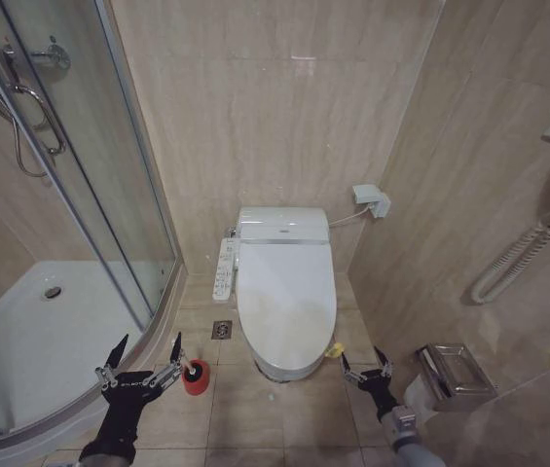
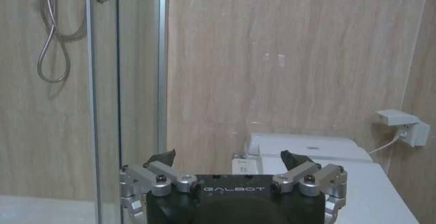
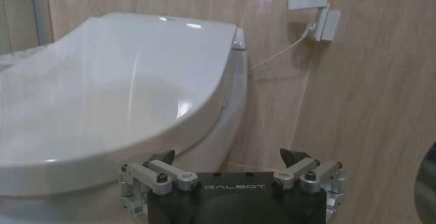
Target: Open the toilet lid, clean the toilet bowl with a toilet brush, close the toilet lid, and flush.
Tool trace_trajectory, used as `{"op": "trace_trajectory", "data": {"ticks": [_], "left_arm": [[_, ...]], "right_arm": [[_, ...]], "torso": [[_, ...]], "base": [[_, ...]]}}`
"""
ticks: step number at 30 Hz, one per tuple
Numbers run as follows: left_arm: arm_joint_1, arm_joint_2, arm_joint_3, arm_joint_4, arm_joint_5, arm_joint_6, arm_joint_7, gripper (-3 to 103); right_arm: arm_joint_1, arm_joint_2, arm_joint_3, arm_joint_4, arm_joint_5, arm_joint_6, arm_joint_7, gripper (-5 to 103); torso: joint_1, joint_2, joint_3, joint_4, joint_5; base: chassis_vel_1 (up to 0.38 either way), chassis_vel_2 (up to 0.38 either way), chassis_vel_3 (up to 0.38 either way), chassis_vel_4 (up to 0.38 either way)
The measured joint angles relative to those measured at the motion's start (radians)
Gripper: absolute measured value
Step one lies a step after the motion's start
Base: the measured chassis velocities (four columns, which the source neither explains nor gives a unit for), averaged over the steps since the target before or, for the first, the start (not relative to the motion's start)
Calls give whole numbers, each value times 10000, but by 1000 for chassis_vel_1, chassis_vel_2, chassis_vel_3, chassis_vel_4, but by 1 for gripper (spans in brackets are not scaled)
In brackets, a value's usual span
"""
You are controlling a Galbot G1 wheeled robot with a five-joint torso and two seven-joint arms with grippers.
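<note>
From up high, looking down at the floor, the toilet lid point(image 1: 286, 292) lies flat and shut over the toilet bowl point(image 1: 284, 368). Its long way runs from the wall straight toward the robot. The left pincer point(image 1: 145, 358) hangs low by the shower edge, with its fingers spread wide. Just beside it stands a small red cup point(image 1: 196, 379) with the white handle of the toilet brush point(image 1: 197, 368) poking out. The right pincer point(image 1: 366, 364) is low on the other side, fingers spread too. A bit of yellow-green strap point(image 1: 334, 349) sticks out at the lid's front corner, between the lid and the right pincer. I think the right arm is the nearer one for lifting the lid.

From the left wrist, the left pincer point(image 2: 228, 158) is spread apart and holds nothing. The lid point(image 2: 371, 193) lies farther off, to one side.

From the right wrist, the right pincer point(image 3: 228, 158) is spread apart and empty. The lid point(image 3: 116, 91) is close ahead of it, big and shiny, sitting higher than the fingers.
</note>
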Motion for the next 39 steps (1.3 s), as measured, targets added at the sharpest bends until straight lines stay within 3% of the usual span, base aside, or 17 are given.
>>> {"op": "trace_trajectory", "data": {"ticks": [23, 39], "left_arm": [[0, 0, 0, 0, 0, 0, 0, 100], [0, 0, 0, 0, 0, 0, 0, 100]], "right_arm": [[1901, 327, -215, -2649, -726, 290, 37, 100], [2386, 313, -73, -3482, -1136, 550, 93, 100]], "torso": [[0, 0, 0, 1, 0], [0, -1, 0, 0, 1]], "base": [[0, 0, 0, 0], [0, 0, 0, 0]]}}
